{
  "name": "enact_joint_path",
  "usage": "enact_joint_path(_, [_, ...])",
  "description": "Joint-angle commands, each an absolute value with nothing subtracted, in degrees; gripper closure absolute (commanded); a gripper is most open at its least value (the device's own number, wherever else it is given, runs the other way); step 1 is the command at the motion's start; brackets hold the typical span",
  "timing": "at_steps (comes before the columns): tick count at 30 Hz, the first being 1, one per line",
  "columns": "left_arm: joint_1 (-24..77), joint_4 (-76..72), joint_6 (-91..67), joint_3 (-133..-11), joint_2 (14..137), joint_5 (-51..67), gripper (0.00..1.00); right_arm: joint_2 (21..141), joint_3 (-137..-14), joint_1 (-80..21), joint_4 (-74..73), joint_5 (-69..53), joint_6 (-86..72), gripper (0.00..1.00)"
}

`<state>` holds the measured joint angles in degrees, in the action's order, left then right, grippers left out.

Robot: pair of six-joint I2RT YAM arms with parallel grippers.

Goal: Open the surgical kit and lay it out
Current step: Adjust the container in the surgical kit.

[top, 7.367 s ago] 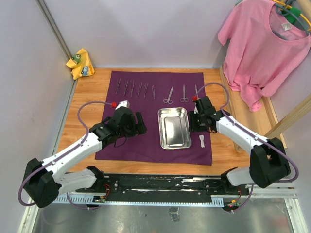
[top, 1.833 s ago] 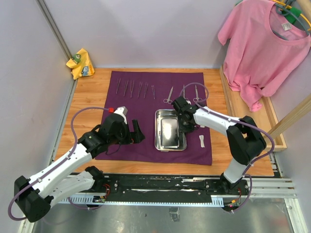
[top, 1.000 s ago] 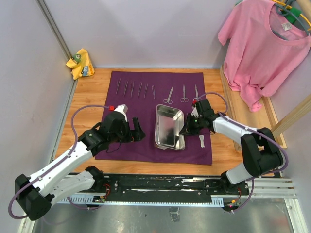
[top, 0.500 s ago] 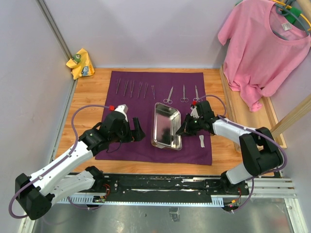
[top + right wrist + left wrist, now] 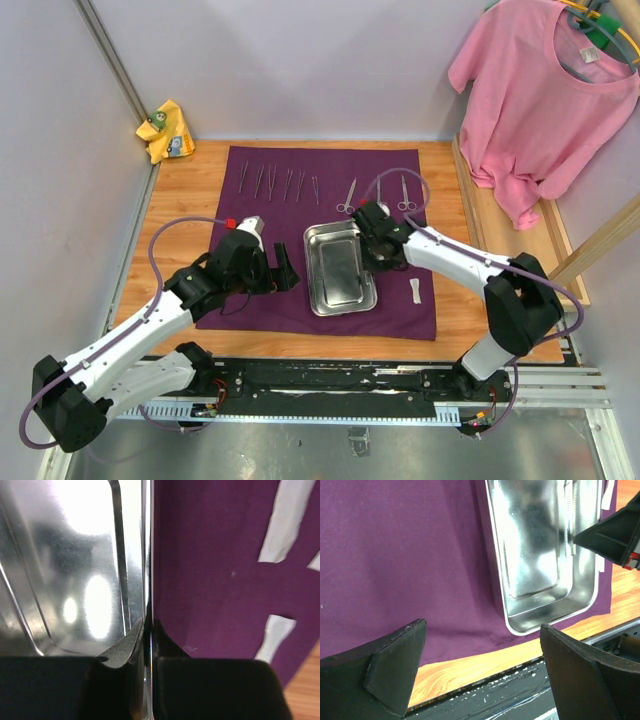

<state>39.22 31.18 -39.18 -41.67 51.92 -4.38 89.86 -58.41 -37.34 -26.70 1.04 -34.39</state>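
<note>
The purple cloth [image 5: 260, 215] of the surgical kit lies spread on the table. On its middle sits the steel tray [image 5: 338, 268], slightly askew. My right gripper [image 5: 373, 247] is shut on the tray's right rim [image 5: 147, 580], one finger inside the wall and one outside. My left gripper [image 5: 286, 272] hangs open just left of the tray, above the cloth [image 5: 410, 555], with nothing between its fingers. Slim forceps [image 5: 272, 182] lie in a row at the back left and scissors [image 5: 346, 197] at the back middle. White gauze [image 5: 415, 291] lies right of the tray.
A pink T-shirt [image 5: 545, 90] hangs at the back right over a wooden ledge. A yellow rag [image 5: 165, 130] sits in the back left corner. Bare wood [image 5: 470, 667] shows in front of the cloth, then the black base rail.
The tray was tipped up on its edge in my right gripper; it now lies down flat, a little further left. The left arm has hardly moved.
</note>
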Motion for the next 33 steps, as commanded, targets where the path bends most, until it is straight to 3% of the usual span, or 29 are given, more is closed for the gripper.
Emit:
enact_joint_path(1, [39.64,29.27,-39.58,-40.2,51.48,-4.65,0.01,92.67,-70.61,-45.96,-44.01,27.4,-31.82,0.99])
enact_joint_path(4, [39.61,29.45,-39.09,-40.17,52.0,-4.95,0.01,96.53,-77.58,-49.69,-50.7,35.02,-32.39,0.99])
enact_joint_path(8, [39.6,29.02,-39.25,-39.77,52.09,-4.92,0.01,99.84,-78.6,-49.59,-50.32,33.08,-32.31,0.99])
enact_joint_path(18, [39.6,28.78,-39.27,-39.52,52.07,-4.71,0.01,98.72,-67.95,-45.24,-36.84,18.16,-32.96,0.99])
enact_joint_path(33, [39.56,29.86,-38.38,-42.72,54.05,-5.52,0.01,88.14,-50.77,-30.33,-14.86,-18.92,-36.33,0.99])
